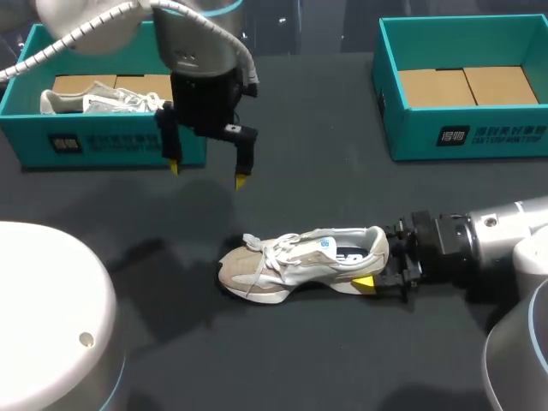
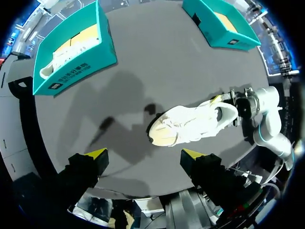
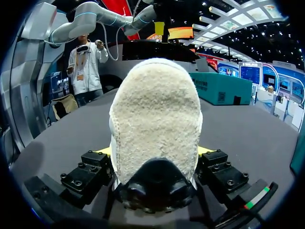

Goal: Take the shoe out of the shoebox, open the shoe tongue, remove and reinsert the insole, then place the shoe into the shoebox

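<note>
Right gripper (image 1: 375, 261) (arm low, level) clamps the shoe (image 1: 291, 261) heel; left gripper (image 1: 207, 173) hovers, fingers apart

Dark table (image 1: 325, 171), pale shoe (image 1: 291, 261); teal shoebox (image 1: 103, 141) far left, second shoebox (image 1: 479, 133) right

A dark grey bench (image 1: 325, 154) is spreading wide; a spare pale sneaker (image 1: 94, 100) is sitting inside its far-left teal box (image 1: 26, 137).

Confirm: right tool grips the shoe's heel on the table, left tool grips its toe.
Wrong on the left tool: it hangs open above the table, touching nothing, as the head view shows. The right tool does grip the shoe by its heel.
</note>
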You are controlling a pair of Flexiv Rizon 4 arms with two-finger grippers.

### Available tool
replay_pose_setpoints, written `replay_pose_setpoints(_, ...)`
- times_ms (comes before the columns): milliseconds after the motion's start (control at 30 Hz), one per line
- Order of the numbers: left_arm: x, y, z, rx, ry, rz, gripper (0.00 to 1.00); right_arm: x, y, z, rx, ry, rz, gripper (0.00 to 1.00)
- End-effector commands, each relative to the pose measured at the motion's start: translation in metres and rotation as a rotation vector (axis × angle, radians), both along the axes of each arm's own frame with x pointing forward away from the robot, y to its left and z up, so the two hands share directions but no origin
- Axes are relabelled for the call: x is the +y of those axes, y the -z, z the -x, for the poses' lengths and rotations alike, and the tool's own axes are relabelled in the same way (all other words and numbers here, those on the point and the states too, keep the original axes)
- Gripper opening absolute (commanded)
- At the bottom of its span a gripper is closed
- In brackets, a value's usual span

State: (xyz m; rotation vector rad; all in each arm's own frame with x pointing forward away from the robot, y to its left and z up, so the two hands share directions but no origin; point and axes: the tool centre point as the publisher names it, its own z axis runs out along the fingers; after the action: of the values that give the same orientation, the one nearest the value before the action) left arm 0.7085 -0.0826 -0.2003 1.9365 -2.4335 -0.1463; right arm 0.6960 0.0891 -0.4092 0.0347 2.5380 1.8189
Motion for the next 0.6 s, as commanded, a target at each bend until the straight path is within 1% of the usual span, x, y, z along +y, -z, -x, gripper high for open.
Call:
replay_pose_setpoints(33,-0.039,0.011,0.02,-0.028,-0.138,-0.081,1.0,-0.001,-0.001,0.001,0.0,0.002,0.003,0.0)
replay_pose_setpoints(133,-0.053,0.018,0.032,-0.014,-0.137,-0.093,1.0,-0.001,-0.001,0.001,0.0,0.002,0.003,0.0)
replay_pose_setpoints(200,-0.066,0.024,0.033,0.01,-0.175,-0.103,1.0,-0.001,-0.001,0.001,0.0,0.002,0.003,0.0)
replay_pose_setpoints(600,-0.066,0.024,0.033,0.01,-0.175,-0.103,1.0,-0.001,-0.001,0.001,0.0,0.002,0.003,0.0)
